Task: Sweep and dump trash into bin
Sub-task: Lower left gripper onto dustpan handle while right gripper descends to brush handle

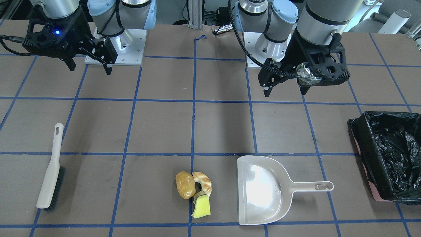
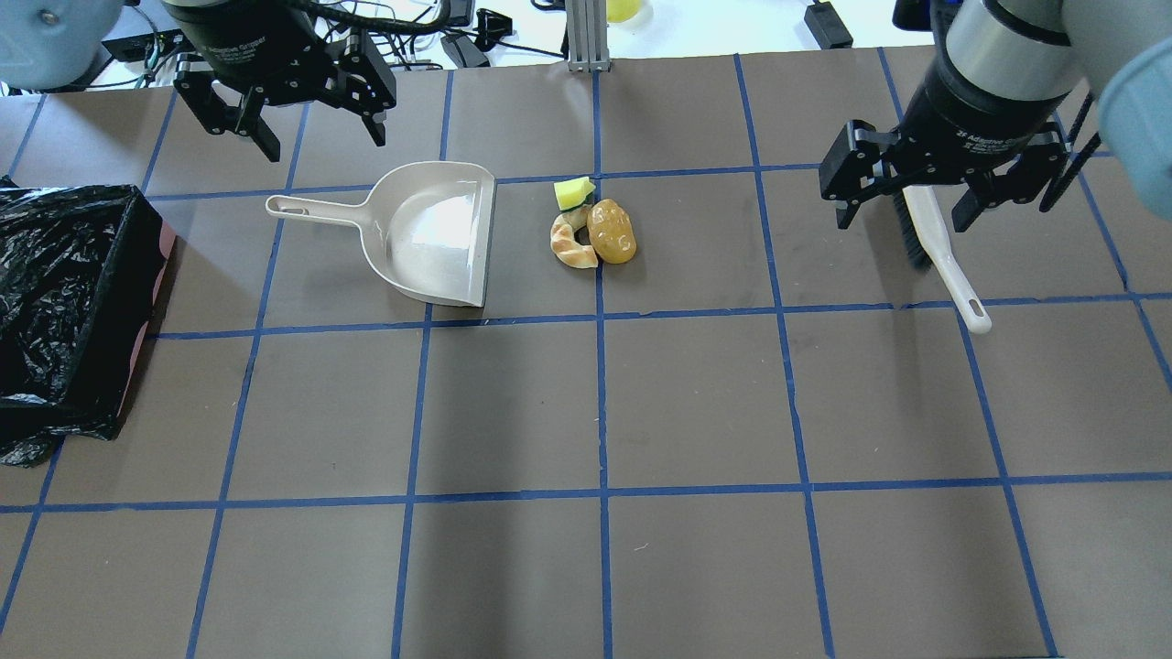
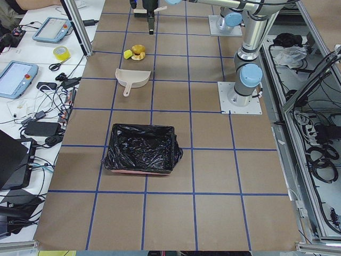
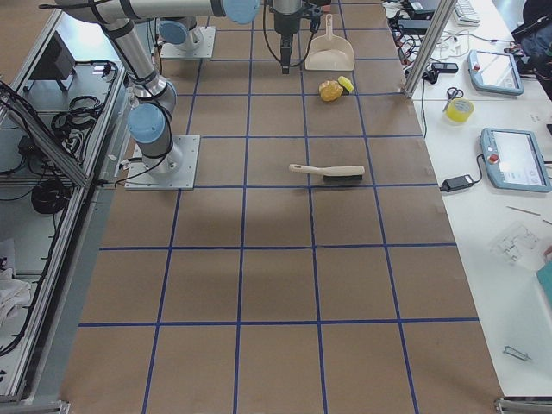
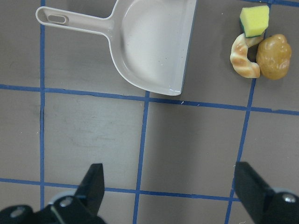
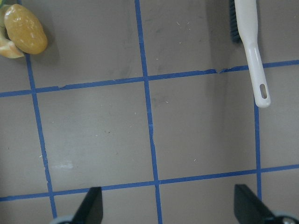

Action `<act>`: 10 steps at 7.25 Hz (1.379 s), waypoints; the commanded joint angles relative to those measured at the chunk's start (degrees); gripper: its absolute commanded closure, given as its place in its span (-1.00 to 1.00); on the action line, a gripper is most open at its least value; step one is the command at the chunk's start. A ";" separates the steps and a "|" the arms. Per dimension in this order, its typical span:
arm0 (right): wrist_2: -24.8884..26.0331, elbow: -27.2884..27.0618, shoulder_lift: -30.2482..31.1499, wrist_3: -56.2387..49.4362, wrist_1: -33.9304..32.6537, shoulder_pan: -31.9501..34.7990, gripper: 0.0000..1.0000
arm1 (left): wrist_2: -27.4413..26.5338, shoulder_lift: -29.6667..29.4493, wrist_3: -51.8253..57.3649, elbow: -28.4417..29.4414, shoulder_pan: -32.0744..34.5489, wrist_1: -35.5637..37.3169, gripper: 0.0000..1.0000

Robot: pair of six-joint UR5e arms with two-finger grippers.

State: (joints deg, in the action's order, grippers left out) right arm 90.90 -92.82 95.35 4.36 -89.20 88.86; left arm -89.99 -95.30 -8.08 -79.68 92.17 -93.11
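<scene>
trash is three pieces in one tight clump: potato lump point(image 2: 613, 232), striped bread curve point(image 2: 572, 245), yellow sponge wedge point(image 2: 574, 193). they touch each other. the clump sits just off the open mouth of the dustpan point(image 2: 430, 233), near it but with a gap. nothing is in the pan yet.

the dustpan lies flat with its mouth facing the clump. its handle points the opposite way, toward the bin point(image 1: 363, 148), which stands well apart on the dustpan's handle side.

the brush point(image 2: 952, 275) lies flat, well beyond the clump on the side away from the dustpan. its long axis runs roughly crosswise to the line from dustpan to clump, bristle end farther from the robot, hanging-hole end nearer.

key relation: the right gripper point(image 2: 902, 220) is the nearer one to the brush. in the right wrist view the brush handle sits ahead of it and off toward one finger, so reaching it looks like a forward and sideways shift. the handle's axis probably runs at right angles to the line from finger to finger rather than along it, though the angle makes that hard to judge.

right fingers are spread wide with nothing between them. the left gripper point(image 2: 322, 137) hangs on the robot side of the dustpan, fingers also spread wide and empty, with the pan handle ahead of it and off to the bin side.

judgement: sweep not started, first grab is brush and pan.
</scene>
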 commanded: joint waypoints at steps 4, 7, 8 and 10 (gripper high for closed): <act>0.59 -0.08 -0.17 -3.45 -1.15 -2.18 -1.00 | 0.16 4.69 3.40 -7.95 -0.76 5.21 -1.00; 0.41 -2.79 -1.74 -19.00 -2.28 -16.30 -1.00 | 0.25 4.08 23.49 -8.48 -5.40 5.22 -1.00; 0.76 -4.98 -2.62 -25.65 -7.08 -18.69 -1.00 | 0.60 3.72 32.51 -9.18 -7.08 5.31 -1.00; 1.29 -10.43 -5.86 -28.79 -16.66 -20.91 -1.00 | 0.78 2.93 54.12 -11.63 -12.60 6.00 -1.00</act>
State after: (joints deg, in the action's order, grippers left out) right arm 91.79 -100.07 91.54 -22.22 -100.04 69.46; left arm -89.43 -91.78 33.51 -89.76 83.12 -87.65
